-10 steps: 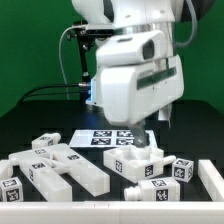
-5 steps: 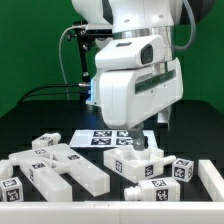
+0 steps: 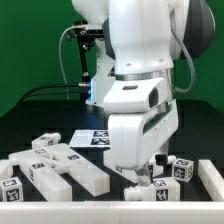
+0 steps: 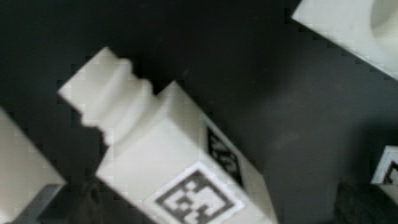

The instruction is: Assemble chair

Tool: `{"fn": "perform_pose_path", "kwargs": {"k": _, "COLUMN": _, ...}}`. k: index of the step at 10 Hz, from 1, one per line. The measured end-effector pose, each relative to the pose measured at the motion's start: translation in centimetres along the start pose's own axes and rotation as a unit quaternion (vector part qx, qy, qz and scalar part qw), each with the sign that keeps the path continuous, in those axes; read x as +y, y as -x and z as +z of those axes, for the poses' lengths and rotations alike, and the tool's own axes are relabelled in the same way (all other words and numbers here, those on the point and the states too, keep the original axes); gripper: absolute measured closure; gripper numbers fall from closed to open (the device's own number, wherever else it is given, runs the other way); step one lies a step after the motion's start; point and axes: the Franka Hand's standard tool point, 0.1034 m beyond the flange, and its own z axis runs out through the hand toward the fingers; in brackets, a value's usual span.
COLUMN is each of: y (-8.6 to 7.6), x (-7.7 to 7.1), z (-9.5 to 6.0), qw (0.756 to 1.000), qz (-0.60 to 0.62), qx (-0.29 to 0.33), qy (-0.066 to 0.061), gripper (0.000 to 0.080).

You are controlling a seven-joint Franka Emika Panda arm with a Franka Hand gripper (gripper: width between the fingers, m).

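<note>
the robot's hand (image 3: 148, 168) hung low over the black worktop (image 3: 25, 140), its fingers showing below the arm's bulky white wrist in the exterior view. its jaws were spread wide and nothing was caught between them. that wide gap was probably meant to let the fingers straddle a part before closing.

in the wrist view, a white blocky plastic chair part with a stepped, notched end and a black-and-white square tag (image 4: 160, 140) lay flat directly under the camera. it sat at a slant across the picture, apart from another white piece (image 4: 356, 30) at the corner. it seemed to be the target, and lying alone left room on both flanks for the fingers.

the chair was still loose pieces. long white bars and slabs (image 3: 60, 170) lay in a cluster on the exterior view's left, and a small white tagged cube (image 3: 182, 170) sat on the exterior view's right. none looked joined with certainty. the marker board (image 3: 95, 138) lay flat behind them, clear of the work, likely so its tags stayed readable.
</note>
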Motion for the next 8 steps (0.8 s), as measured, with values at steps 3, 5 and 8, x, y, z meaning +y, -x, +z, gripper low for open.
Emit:
{"fn": "perform_pose_path", "kwargs": {"k": 3, "y": -0.9, "x": 1.0, "z": 0.5, "qw": 1.000, "qz": -0.003, "qx": 0.011, "qy": 0.017, "gripper": 0.0150}}
{"fn": "perform_pose_path", "kwargs": {"k": 5, "y": -0.9, "x": 0.9, "z": 0.7, "qw": 1.000, "qz": -0.002, "qx": 0.011, "qy": 0.015, "gripper": 0.0150}}
{"fn": "perform_pose_path", "kwargs": {"k": 8, "y": -1.0, "x": 1.0, "z": 1.2, "qw": 1.000, "qz": -0.001, "qx": 0.011, "qy": 0.013, "gripper": 0.0150}}
